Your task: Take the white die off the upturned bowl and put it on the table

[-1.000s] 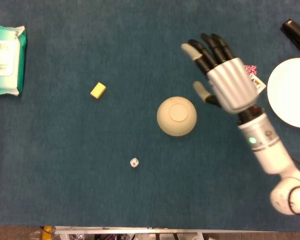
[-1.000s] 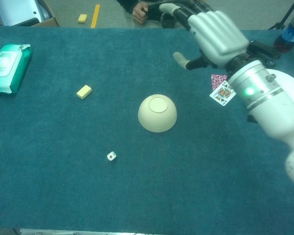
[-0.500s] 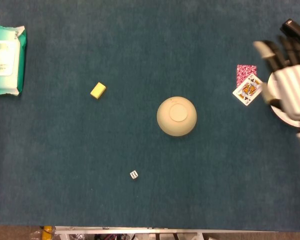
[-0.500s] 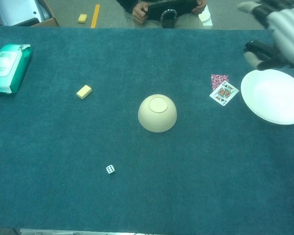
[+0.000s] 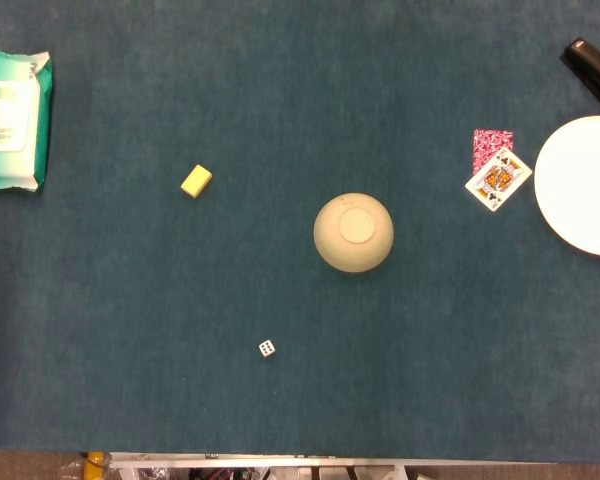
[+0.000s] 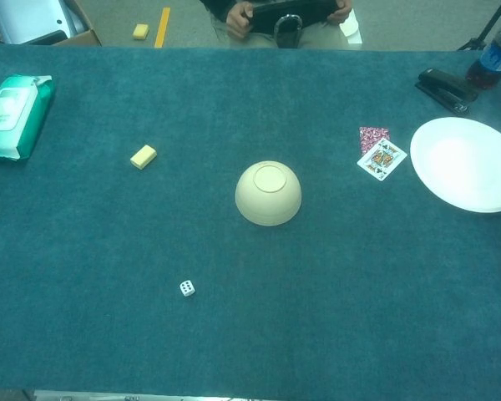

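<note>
- the white die [image 5: 267, 348] lies on the blue-green table cloth [image 5: 130, 300], apart from the upturned bowl [image 5: 353, 232], nearer the camera-side edge and to the left of the bowl; in the chest view the die [image 6: 187, 288] shows dark pips on its top face.
- the upturned bowl is cream, rim down on the cloth near the middle of the table, its flat foot ring facing up and bare; the chest view shows it [image 6: 268, 193] the same way.
- a small yellow block [image 5: 196, 181] lies on the cloth to the left of the bowl, farther from the camera-side edge than the die, well apart from both.
- two playing cards [image 5: 497, 170] lie right of the bowl, one face up overlapping a red-backed one, just beside the white plate [image 5: 580, 190] at the right edge.
- a black stapler [image 5: 592, 70] sits beyond the plate in the far right corner; the chest view shows a bottle [image 6: 494, 57] with a blue label next to it at the frame edge.
- a green pack of wet wipes [image 5: 12, 120] lies at the far left edge of the table.
- beyond the far table edge, the chest view shows a person's hands [image 6: 288, 12] holding a dark device.
- neither the left hand nor the right hand appears in either view, so how their fingers stand cannot be told.
</note>
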